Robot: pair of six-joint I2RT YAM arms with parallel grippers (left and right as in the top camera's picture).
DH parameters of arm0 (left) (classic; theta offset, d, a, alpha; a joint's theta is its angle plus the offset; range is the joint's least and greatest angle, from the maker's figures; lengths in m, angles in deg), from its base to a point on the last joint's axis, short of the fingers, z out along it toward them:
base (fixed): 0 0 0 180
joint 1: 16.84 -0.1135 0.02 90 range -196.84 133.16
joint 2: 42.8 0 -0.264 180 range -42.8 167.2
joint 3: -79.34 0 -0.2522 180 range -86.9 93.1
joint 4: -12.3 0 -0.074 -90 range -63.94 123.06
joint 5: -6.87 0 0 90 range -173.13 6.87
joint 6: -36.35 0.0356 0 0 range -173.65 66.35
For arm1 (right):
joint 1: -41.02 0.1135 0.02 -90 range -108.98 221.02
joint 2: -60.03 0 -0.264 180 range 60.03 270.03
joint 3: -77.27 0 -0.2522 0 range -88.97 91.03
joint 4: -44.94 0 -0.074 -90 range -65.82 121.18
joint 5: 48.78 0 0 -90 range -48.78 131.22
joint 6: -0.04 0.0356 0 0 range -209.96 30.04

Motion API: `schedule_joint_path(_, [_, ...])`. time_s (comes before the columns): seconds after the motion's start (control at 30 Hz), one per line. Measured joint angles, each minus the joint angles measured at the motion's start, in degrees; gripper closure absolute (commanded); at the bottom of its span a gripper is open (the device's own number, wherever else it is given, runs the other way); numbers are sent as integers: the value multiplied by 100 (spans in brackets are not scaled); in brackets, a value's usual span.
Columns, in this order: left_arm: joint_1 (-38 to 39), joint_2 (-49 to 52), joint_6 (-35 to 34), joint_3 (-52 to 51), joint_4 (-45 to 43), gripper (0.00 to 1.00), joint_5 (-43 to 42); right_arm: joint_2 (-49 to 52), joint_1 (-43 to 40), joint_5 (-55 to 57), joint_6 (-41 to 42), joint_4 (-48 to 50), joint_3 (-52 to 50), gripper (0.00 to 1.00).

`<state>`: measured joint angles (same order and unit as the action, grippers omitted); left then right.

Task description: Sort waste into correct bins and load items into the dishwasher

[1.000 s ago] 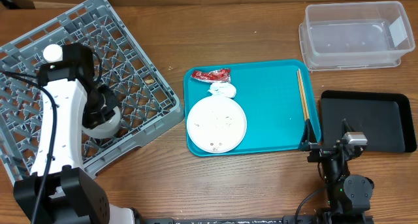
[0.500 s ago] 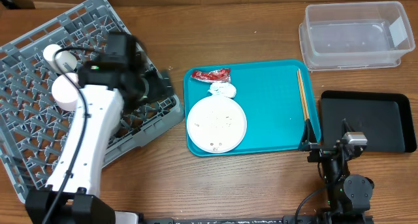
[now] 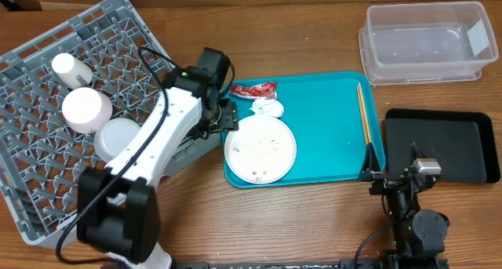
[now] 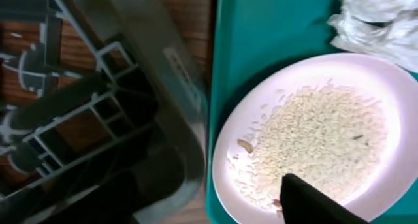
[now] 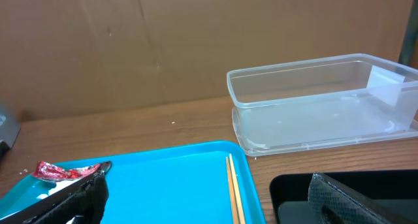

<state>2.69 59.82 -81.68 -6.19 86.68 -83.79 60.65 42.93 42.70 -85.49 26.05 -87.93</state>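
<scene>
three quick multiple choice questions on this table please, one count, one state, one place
1. How many dishes sit in the dish rack? A one, B three, C five
2. The plate is: A clean, B upside down, C strewn with rice
3. The chopsticks lie: A in the dish rack, B on the plate, C on the teal tray

Answers:
1 B: a cup, a pink bowl and a grey-white bowl stand in it.
2 C: the left wrist view shows grains across its face.
3 C: they run along the tray's right edge.
</scene>
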Motion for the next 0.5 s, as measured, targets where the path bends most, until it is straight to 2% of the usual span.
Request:
schedule_joint_path(0.23, [-13,291,0,0,107,70,376,0,0,0,2,-4,0,0])
schedule_joint_path(0.5, [-4,304,328,39,660,76,293,0,0,0,4,-2,0,0])
